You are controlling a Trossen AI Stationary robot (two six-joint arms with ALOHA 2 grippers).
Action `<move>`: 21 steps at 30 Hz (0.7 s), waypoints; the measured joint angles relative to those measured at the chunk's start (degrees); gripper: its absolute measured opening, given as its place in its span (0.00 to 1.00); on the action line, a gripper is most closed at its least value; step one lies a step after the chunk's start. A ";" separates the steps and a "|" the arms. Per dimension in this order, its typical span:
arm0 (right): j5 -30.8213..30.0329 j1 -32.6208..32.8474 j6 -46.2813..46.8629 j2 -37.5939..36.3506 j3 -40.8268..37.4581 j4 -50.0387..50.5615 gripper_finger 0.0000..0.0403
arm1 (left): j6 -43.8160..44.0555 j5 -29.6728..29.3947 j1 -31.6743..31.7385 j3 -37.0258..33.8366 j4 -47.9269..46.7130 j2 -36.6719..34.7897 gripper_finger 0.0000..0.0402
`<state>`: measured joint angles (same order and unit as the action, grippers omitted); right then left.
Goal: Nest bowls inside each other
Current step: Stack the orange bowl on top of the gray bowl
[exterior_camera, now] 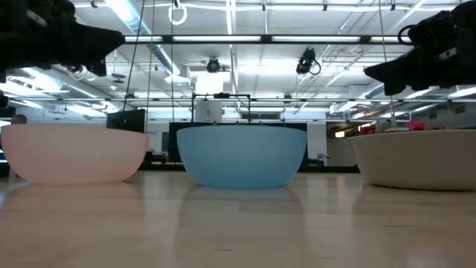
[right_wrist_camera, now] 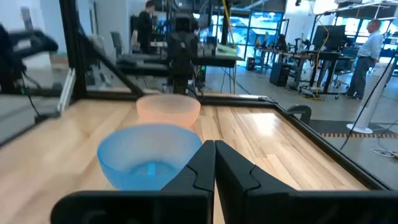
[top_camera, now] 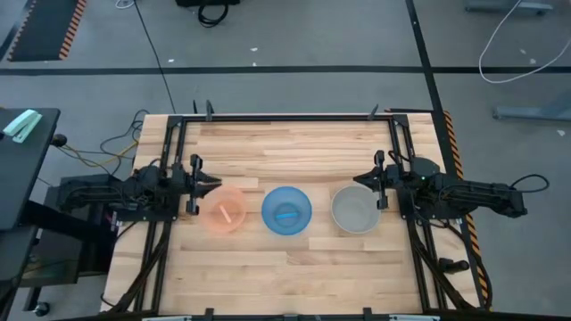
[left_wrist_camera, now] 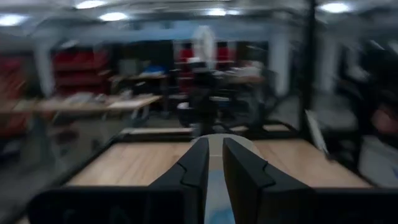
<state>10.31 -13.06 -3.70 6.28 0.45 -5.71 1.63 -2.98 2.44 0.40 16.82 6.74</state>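
Three bowls stand upright on their bases in a row across the table's middle: pink-orange (top_camera: 224,211) on the left, blue (top_camera: 286,211) in the centre, grey-white (top_camera: 355,209) on the right. My left gripper (top_camera: 217,185) hovers above the pink bowl's far-left rim, its fingers a narrow gap apart (left_wrist_camera: 215,163). My right gripper (top_camera: 359,181) hovers above the grey-white bowl's far rim, shut (right_wrist_camera: 215,149). The right wrist view shows the blue bowl (right_wrist_camera: 149,163) and the pink bowl (right_wrist_camera: 169,109) beyond it. The low view shows both arms above the bowls' rims.
The wooden table (top_camera: 294,143) has black frame rails along its left (top_camera: 169,160) and right (top_camera: 401,152) sides. Bare wood lies on the near and far sides of the bowl row. People stand far off in the room (right_wrist_camera: 367,50).
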 joint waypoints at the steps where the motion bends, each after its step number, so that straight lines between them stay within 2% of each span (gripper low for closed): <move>1: 0.00 -0.01 0.96 0.00 0.00 -0.57 0.04 | 2.98 -3.23 0.00 0.00 -0.05 0.00 0.13; 4: 0.00 -0.02 3.25 0.00 0.00 -2.31 0.04 | 8.06 -12.01 0.02 0.00 -1.11 0.00 0.12; 8: 0.00 0.00 5.28 0.00 0.00 -2.19 0.04 | 9.77 -18.27 0.02 0.00 -3.00 0.00 0.12; 15: -0.88 0.00 12.39 0.00 0.00 -2.13 0.04 | 9.40 -19.77 0.02 0.38 -4.47 0.00 0.14; 21: -6.93 -0.02 13.45 0.03 1.75 1.77 0.07 | 9.11 -19.85 0.02 3.15 -8.98 0.00 0.16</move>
<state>3.38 -13.08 9.75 6.32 2.20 -3.94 10.74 -22.83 2.46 3.55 7.84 6.74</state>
